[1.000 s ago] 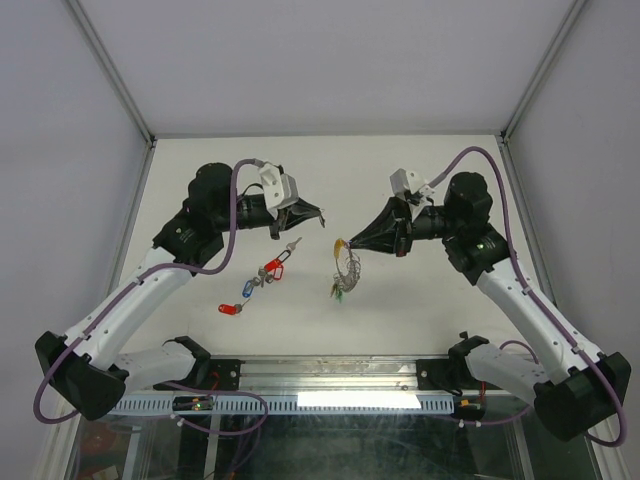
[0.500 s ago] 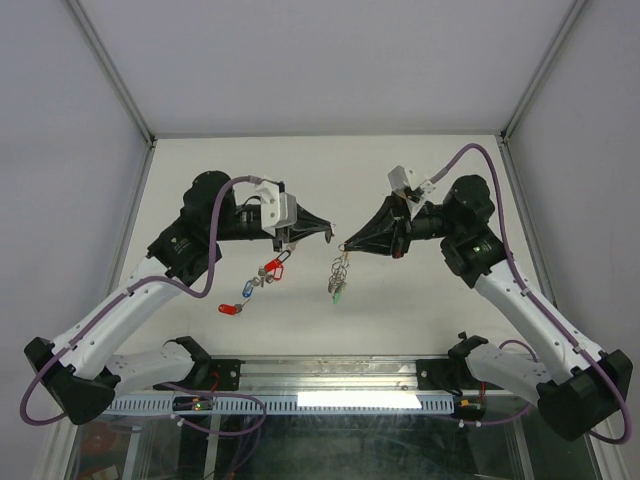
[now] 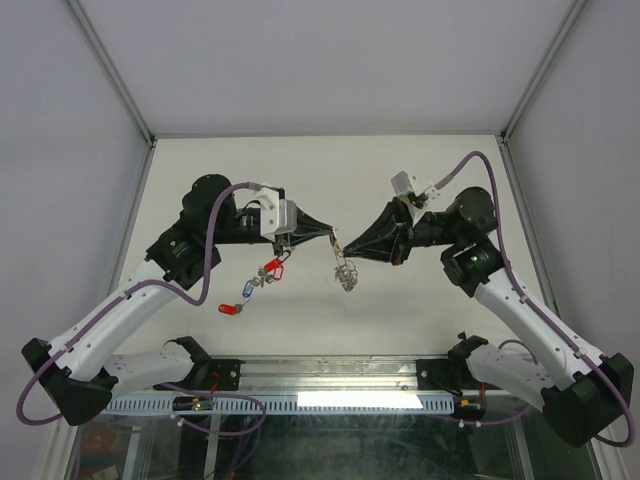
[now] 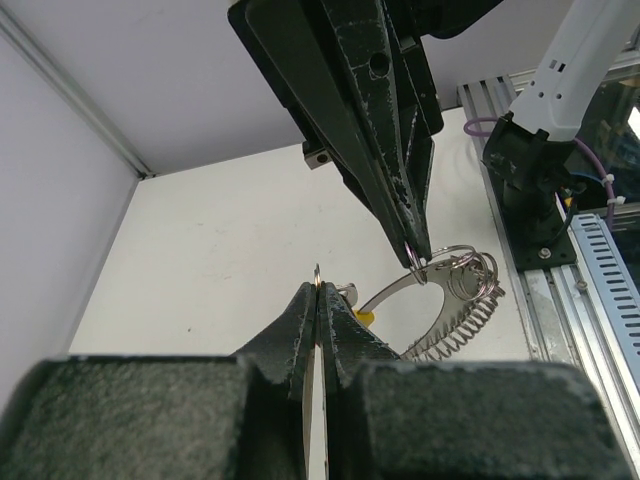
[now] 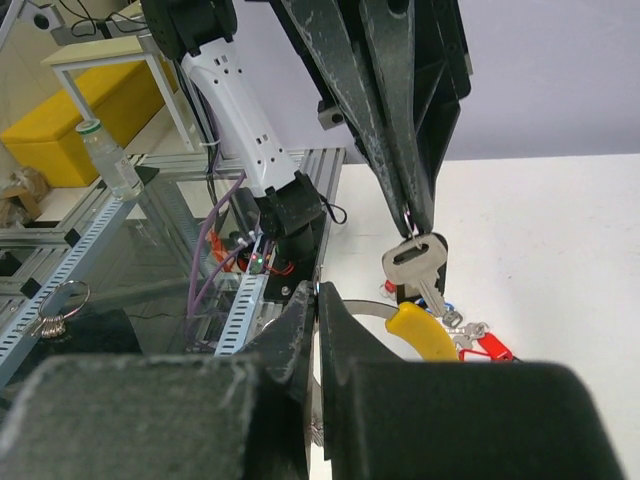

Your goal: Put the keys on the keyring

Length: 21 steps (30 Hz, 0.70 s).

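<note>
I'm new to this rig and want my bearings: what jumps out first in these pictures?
The grippers meet tip to tip above the middle of the table: the left gripper pinches a silver key, and the right gripper holds the keyring with a coiled bunch dangling. Loose keys with red and blue tags lie on the table near the left gripper.

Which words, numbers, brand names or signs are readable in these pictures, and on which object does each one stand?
No text can be read in any view.
Silver key: no legible stamp on its head.
Red tag and blue tag: too small to show any writing.
Bottle beyond the table: no legible label.
</note>
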{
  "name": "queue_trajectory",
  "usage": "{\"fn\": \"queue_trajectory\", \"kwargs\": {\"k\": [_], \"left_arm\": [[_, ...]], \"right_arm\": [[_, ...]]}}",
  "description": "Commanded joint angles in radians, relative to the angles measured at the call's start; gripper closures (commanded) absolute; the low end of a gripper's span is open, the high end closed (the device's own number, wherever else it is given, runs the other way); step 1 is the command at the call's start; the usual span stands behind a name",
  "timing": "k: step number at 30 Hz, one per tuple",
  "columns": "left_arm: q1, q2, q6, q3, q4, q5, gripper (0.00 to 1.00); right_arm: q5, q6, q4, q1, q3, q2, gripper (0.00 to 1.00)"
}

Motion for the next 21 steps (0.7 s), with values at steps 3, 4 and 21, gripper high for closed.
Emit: {"fn": "queue_trajectory", "kwargs": {"k": [3, 4, 21], "left_arm": [[-0.011, -0.035, 0.008, 0.021, 0.078, 0.026, 1.00], [-0.012, -0.036, 0.007, 0.020, 0.083, 0.028, 1.00], [-0.012, -0.036, 0.004, 0.024, 0.086, 0.099, 1.00]], "right_arm": [[0.034, 0.122, 0.218, 0.019, -0.021, -0.030, 1.00], [0.035, 0.136, 0.238, 0.022, -0.022, -0.029, 1.00], [0.125, 0.212, 0.337, 0.031, -0.032, -0.016, 1.00]]}}
